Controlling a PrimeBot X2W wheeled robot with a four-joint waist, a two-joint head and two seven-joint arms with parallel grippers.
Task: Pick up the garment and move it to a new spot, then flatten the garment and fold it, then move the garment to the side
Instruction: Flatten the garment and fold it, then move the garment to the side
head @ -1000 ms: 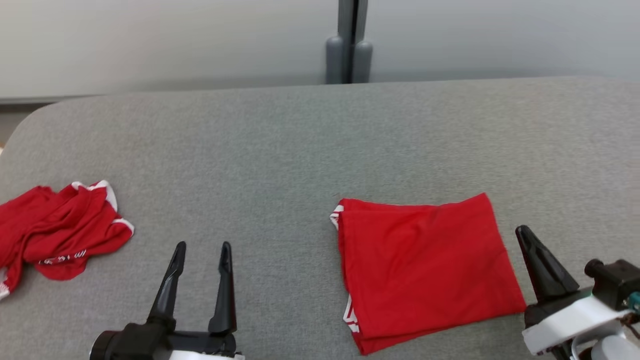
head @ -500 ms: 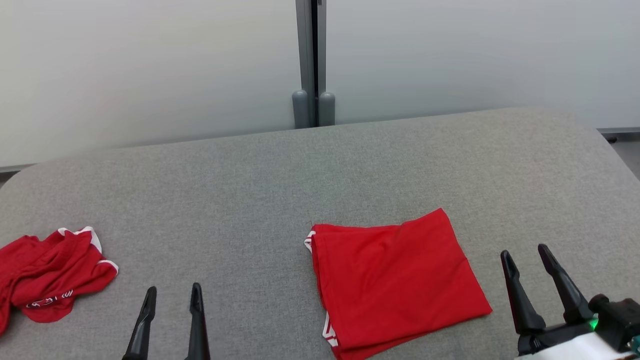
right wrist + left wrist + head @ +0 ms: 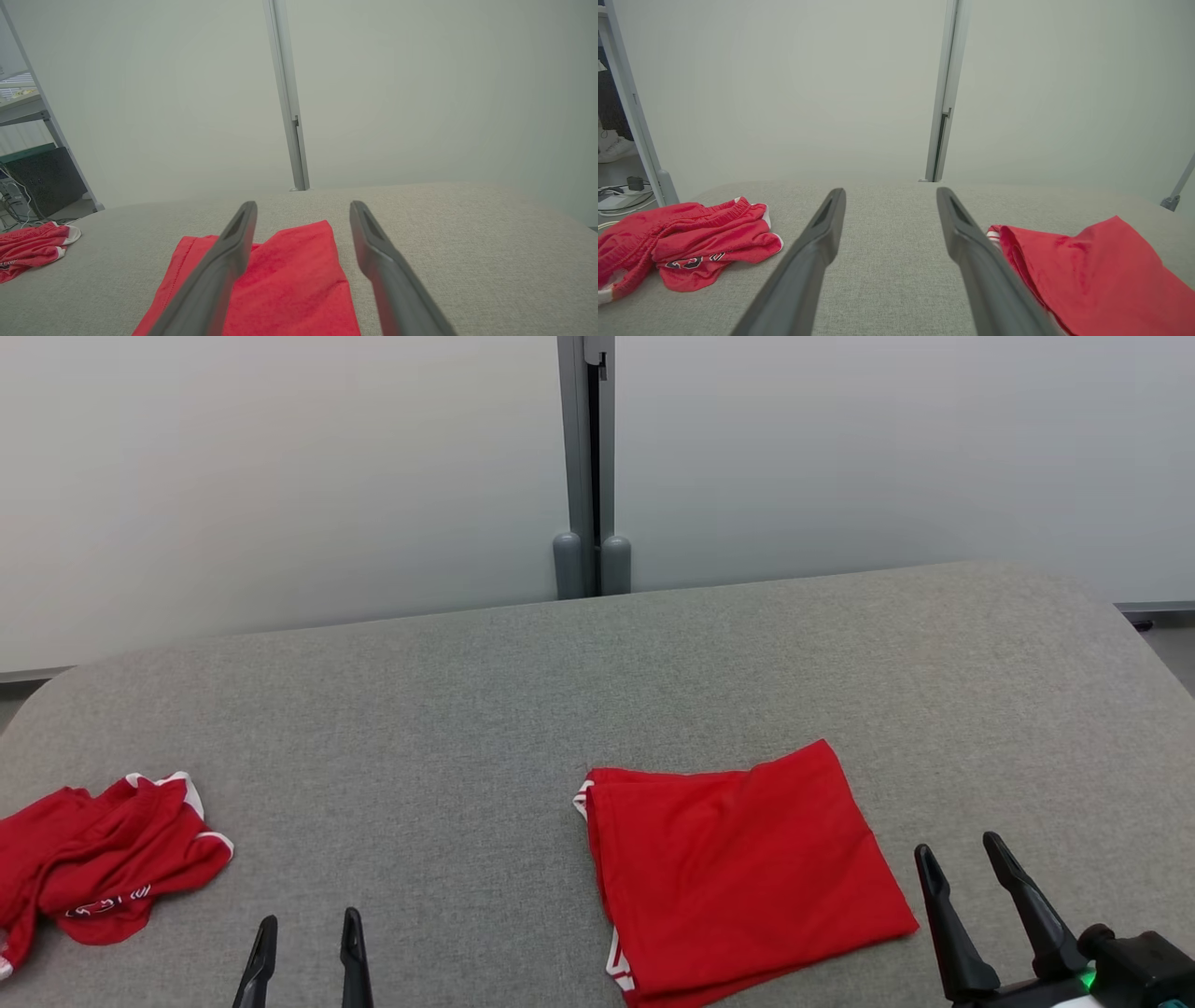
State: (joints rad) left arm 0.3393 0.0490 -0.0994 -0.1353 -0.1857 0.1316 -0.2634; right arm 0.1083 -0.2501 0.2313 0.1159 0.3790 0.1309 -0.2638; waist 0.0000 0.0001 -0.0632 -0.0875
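the folded red garment (image 3: 742,873) lies flat on the grey table (image 3: 467,709), right of centre and towards the near edge. it is a neat rectangle, turned slightly so its far right corner points away. stacked layers with thin white trim show along its left edge. nothing touches it.

the right gripper (image 3: 959,846) sits at the near right, just beside the garment's near right corner and apart from it. its two dark fingers are spread wide with nothing between them. in the right wrist view the red cloth lies on the table beyond the fingers, partly behind the left one, with bare table to the right.

the left gripper (image 3: 309,919) shows at the near edge, left of centre, with only its fingertips in the head view. its fingers also stand apart and hold nothing. in the left wrist view they frame bare grey table, with the folded garment off to the right.

a crumpled red garment (image 3: 103,863) with white trim and dark print lies bunched at the table's left edge, well apart from the folded one.

behind the far edge stands a pale wall (image 3: 280,476) split by a grey post (image 3: 592,467).
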